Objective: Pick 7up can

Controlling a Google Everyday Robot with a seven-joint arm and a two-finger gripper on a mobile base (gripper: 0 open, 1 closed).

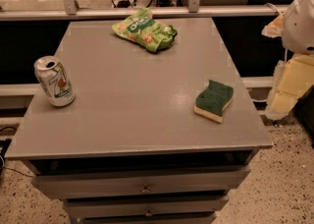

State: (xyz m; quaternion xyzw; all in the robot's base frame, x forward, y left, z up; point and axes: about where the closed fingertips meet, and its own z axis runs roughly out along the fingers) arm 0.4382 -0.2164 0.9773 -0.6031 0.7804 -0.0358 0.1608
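Observation:
The 7up can [54,81] is silver-white with green markings and a red spot. It stands upright near the left edge of the grey table top [137,85], with its shiny top showing. My gripper [287,88] hangs at the far right of the view, off the table's right side and below the white arm housing [300,19]. It is far from the can, with the whole width of the table between them, and it holds nothing that I can see.
A green snack bag [144,30] with white lettering lies at the back middle of the table. A green and yellow sponge [214,100] lies at the right. Drawers [144,184] run below the front edge. A railing [147,7] runs behind the table.

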